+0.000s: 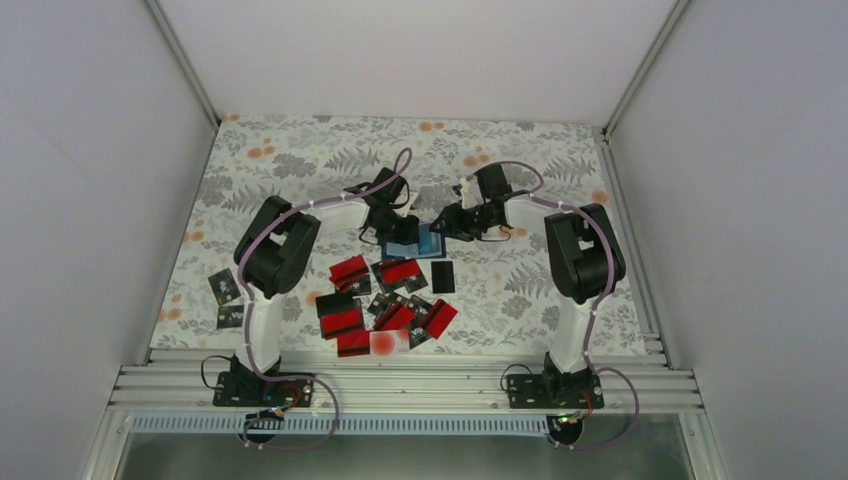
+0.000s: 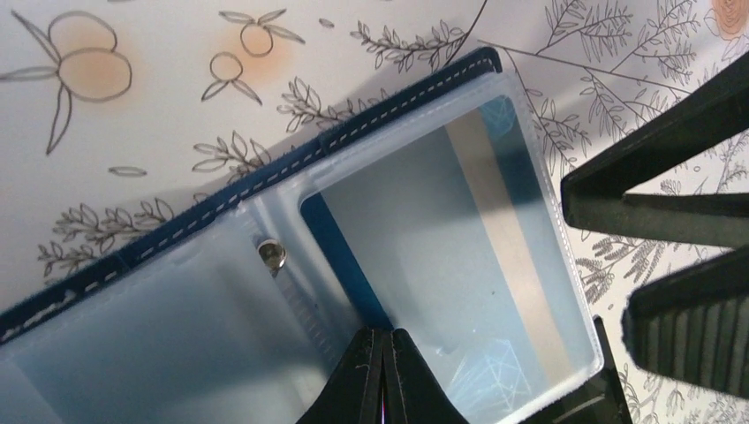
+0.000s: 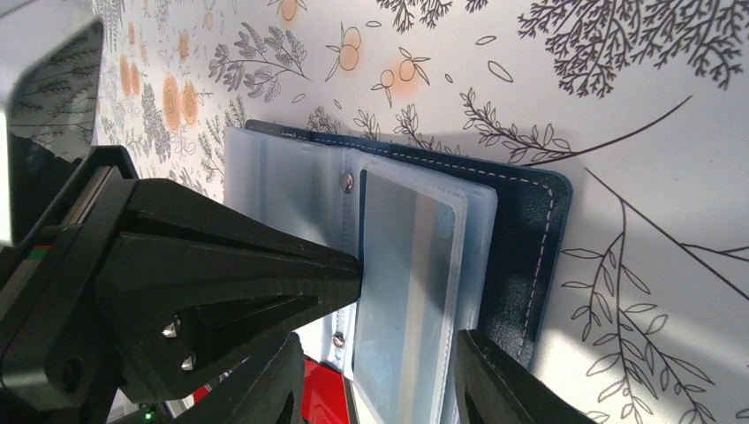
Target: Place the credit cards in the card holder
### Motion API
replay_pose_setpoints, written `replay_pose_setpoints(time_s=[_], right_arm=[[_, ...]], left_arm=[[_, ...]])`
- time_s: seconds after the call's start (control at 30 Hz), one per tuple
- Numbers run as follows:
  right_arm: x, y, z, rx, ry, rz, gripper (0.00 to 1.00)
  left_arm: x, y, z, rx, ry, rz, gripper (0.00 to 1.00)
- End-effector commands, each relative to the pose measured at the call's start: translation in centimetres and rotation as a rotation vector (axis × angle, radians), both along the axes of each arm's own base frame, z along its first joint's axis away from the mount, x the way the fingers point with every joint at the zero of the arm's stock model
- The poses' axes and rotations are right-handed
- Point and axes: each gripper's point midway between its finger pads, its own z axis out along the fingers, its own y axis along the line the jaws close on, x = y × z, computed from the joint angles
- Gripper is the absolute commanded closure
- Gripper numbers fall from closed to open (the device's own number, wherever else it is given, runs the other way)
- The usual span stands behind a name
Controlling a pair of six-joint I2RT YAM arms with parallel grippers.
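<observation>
On the flowered tabletop (image 1: 300,160), about midway between the far and near edges and between the side edges: the holder (image 1: 415,247), lying spread open, navy cover down, clear pockets up. Both arms bent in over it, one from each side.

Left tool (image 2: 386,358) — fingers pressed together, tips set against the inner edge of one clear sleeve (image 2: 548,256), close to the fold. Plastic caught between them or only touched: cannot tell. Inside that sleeve, a blue card (image 2: 406,256) with a pale band running along its length. Just beside the sleeve's inner corner, a small metal snap (image 2: 271,254) on the neighbouring pocket. White stitching along the cover's rim, showing past the sleeves.

Right tool (image 3: 380,353) — fingers partly open, one to each side of the stacked sleeves, at the holder's right end. Touching the plastic or just clear of it: cannot tell.

Between the holder and the near edge, in a loose cluster around the middle: the cards (image 1: 345,315), mostly red with a black band, several overlapping. Among them a black card (image 1: 443,277), just on the near side of the holder and apart from it, and a blotted card (image 1: 390,342), pale with a red stain, closest to the near edge. Well apart from the cluster, toward the left edge: two dark cards (image 1: 225,287), one beyond the other, not touching.
</observation>
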Motion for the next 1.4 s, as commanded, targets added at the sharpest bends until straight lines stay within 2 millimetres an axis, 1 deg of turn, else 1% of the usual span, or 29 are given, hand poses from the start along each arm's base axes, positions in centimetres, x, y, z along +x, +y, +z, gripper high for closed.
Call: replay_pose_setpoints(time_s=[0.0, 0.27, 0.67, 1.17, 1.37], right_arm=[[0.7, 0.4, 0.1, 0.007, -0.012, 0.005, 0.55], [0.7, 0.3, 0.2, -0.002, -0.018, 0.001, 0.55], [0.5, -0.2, -0.7, -0.032, -0.006, -0.008, 0.54], [0.1, 0.5, -1.1, 0.012, 0.020, 0.011, 0.53], [0.3, -0.5, -1.4, -0.061, 0.011, -0.023, 0.53]], left_arm=[[0.0, 1.0, -2.7, 0.122, 0.005, 0.008, 0.98], [-0.4, 1.2, -4.0, 0.152, 0.034, 0.017, 0.98], [-0.7, 1.2, -4.2, 0.150, 0.047, 0.016, 0.98], [-0.9, 1.0, -4.2, 0.142, 0.049, 0.013, 0.98], [-0.9, 1.1, -4.2, 0.146, 0.051, 0.013, 0.98]])
